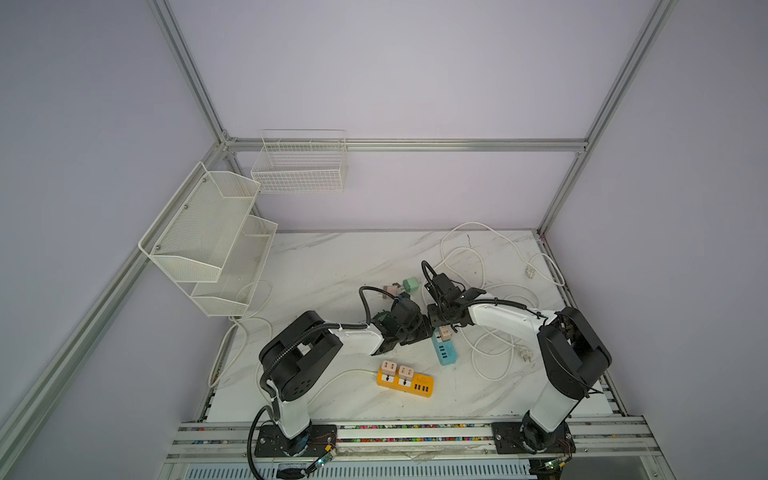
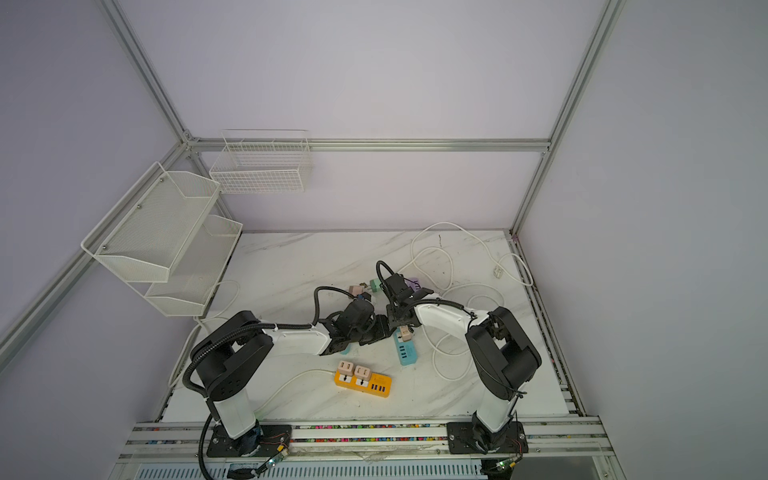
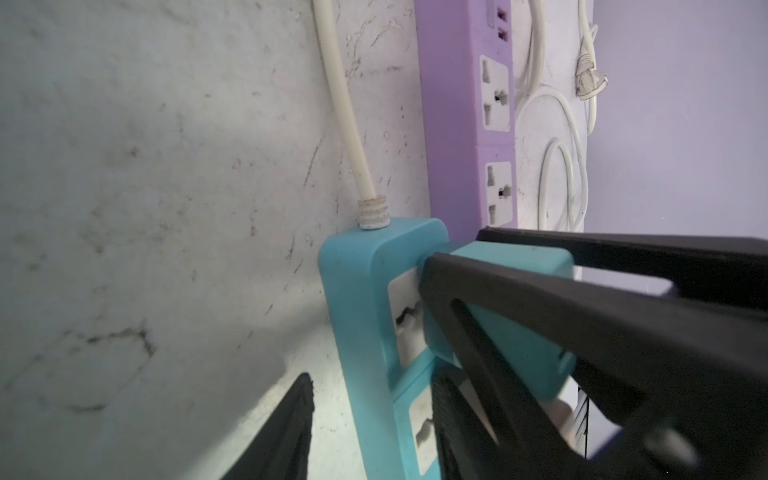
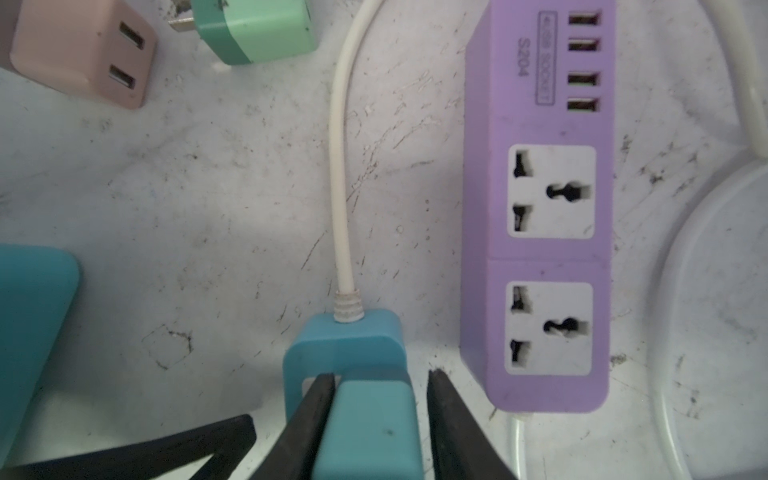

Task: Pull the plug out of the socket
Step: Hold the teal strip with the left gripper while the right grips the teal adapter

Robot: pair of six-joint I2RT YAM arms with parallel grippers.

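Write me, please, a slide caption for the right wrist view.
Right gripper straddling a teal plug seated in the blue power strip, a purple power strip beside it.

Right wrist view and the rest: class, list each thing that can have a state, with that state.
teal plug, seated in the blue strip
purple strip, both sockets empty
yellow strip, two pink adapters plugged in
green adapter, unplugged, lying loose
right pincer, slightly open astride the teal plug
left pincer, open around the blue strip
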